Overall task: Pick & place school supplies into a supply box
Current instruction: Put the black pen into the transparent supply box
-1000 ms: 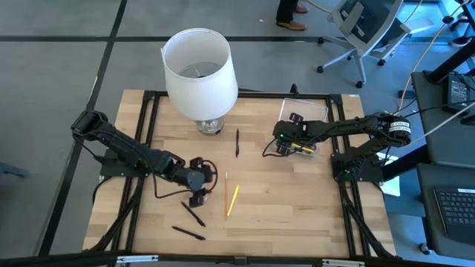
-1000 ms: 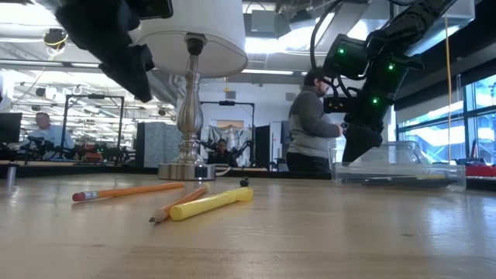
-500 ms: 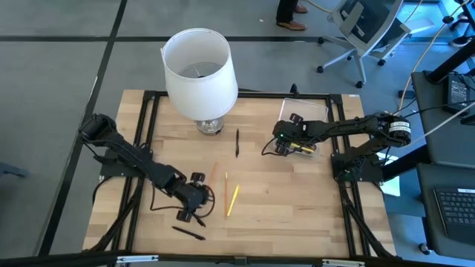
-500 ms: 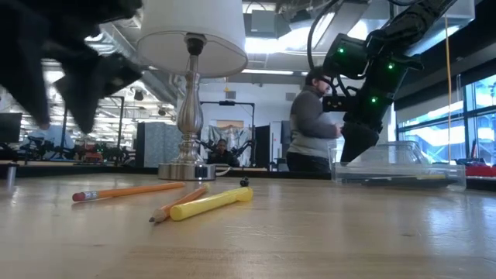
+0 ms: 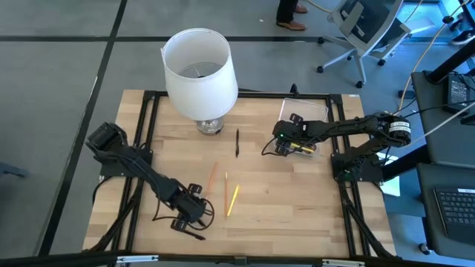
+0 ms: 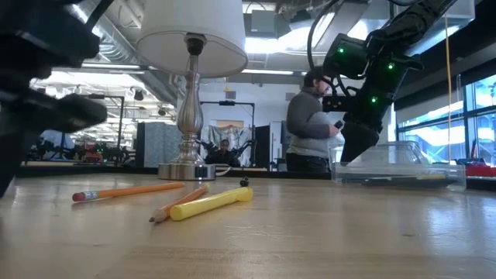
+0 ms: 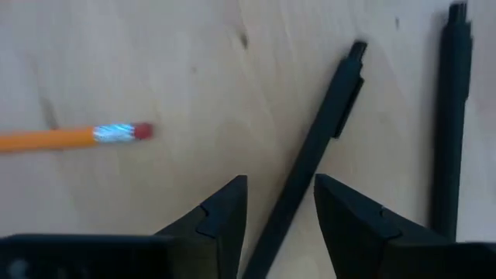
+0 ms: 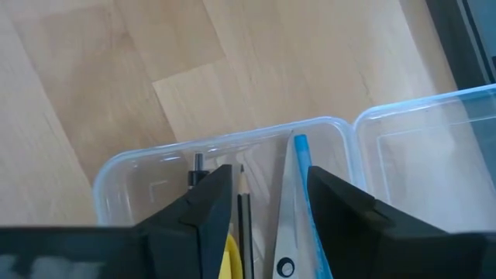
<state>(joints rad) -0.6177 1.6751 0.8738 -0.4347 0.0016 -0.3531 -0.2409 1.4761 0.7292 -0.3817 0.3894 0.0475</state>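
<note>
My left gripper [image 5: 191, 213] is open low over the table's near left part. In the left wrist view its fingers [image 7: 225, 217] stand on either side of a black pen [image 7: 325, 124] lying flat; I cannot tell whether they touch it. A second black pen [image 7: 452, 116] and an orange pencil [image 7: 70, 138] lie beside it. My right gripper [image 5: 285, 144] is open over the near end of the clear supply box [image 5: 308, 113], which holds pencils and a blue-tipped item [image 8: 301, 147]. More supplies lie mid-table: a black pen [image 5: 237, 142], pencils [image 5: 211, 176] and a yellow marker [image 5: 233, 199].
A white-shaded lamp [image 5: 200, 70] stands at the table's far middle on a metal base [image 6: 184, 169]. Black frame rails run along the table's left and right edges. A person [image 6: 310, 124] stands in the room beyond the table. Bare wood lies at the near right.
My left gripper has gone toward the table's near edge and down, from beside the mid-table pencils to the black pens at the near left. An orange pencil it covered now shows. My right gripper has kept still over the box.
</note>
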